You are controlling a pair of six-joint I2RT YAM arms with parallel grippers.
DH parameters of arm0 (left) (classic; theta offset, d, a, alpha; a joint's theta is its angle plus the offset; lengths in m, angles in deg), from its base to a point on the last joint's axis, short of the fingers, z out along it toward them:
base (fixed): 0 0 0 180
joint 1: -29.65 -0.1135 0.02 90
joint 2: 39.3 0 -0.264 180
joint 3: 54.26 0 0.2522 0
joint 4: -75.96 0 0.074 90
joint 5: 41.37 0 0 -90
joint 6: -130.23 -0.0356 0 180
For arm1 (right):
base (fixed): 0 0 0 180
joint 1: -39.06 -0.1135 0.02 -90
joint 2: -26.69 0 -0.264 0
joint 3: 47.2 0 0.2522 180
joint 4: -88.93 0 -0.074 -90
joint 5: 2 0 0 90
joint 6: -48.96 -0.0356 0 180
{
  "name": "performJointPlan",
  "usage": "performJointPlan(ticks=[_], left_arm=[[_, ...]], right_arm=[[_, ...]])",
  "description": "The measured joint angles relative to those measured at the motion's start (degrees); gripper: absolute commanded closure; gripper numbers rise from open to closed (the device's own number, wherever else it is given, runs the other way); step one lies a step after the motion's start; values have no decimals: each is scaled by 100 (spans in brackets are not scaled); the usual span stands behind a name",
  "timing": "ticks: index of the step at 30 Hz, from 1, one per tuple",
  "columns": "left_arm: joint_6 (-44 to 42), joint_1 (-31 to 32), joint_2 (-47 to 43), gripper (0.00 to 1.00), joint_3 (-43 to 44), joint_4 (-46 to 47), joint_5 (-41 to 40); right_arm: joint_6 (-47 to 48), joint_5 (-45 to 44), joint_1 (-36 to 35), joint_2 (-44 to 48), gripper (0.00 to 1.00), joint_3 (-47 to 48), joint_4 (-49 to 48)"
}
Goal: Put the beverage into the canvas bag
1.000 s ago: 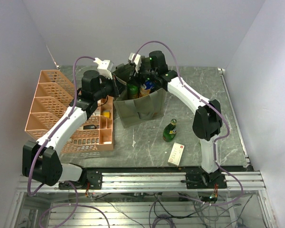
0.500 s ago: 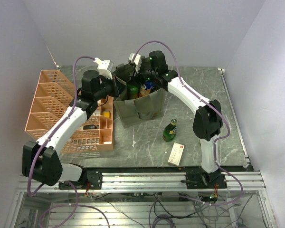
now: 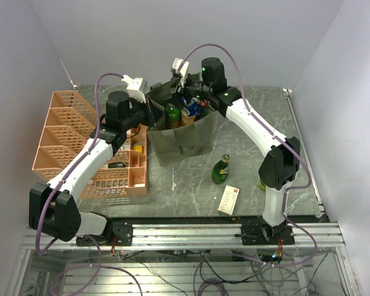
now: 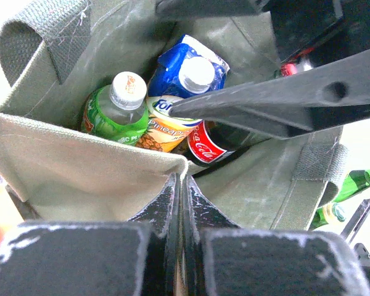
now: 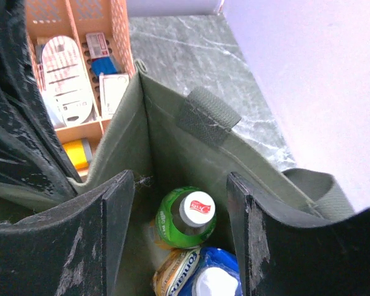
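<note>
Between the left fingers (image 4: pixel 163 213), pressed shut, sits the near rim of the canvas bag (image 4: pixel 80 163), pinched so that its mouth stands open. Just above that mouth hang the right fingers (image 5: pixel 118 213), spread wide and holding nothing. Inside the bag, packed close together, are a green plastic bottle (image 4: pixel 114 114), a blue-topped pineapple juice carton (image 4: pixel 188 71) and a Coca-Cola bottle (image 4: pixel 213 143). Further out, a green glass bottle (image 3: pixel 220 169) stands upright on the desk (image 3: pixel 259 117), near the front of the bag and apart from it.

By the look of it, one load is done and the right arm is free for another. The next move would call for lifting those wide fingers clear of the fabric without snagging a handle, then reaching down to the glass bottle, while the left arm holds the rim.

The left wrist view shows the Coca-Cola bottle, which lies under the right arm's dark finger. The right wrist view shows small packets in the compartments of the salmon-pink crate (image 5: pixel 80 61). Only the overhead view shows the white box (image 3: pixel 229 199) near the desk's front edge.
</note>
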Motion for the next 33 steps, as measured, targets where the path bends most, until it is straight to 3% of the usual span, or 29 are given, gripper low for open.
performJointPlan(ticks=[16, 33], left_arm=[[4, 0, 13, 93, 103, -109, -4], [7, -2, 35, 93, 166, -192, 0]], right_arm=[[-63, -26, 9, 1023, 28, -177, 205], [-79, -142, 748, 3082, 26, -1869, 645]])
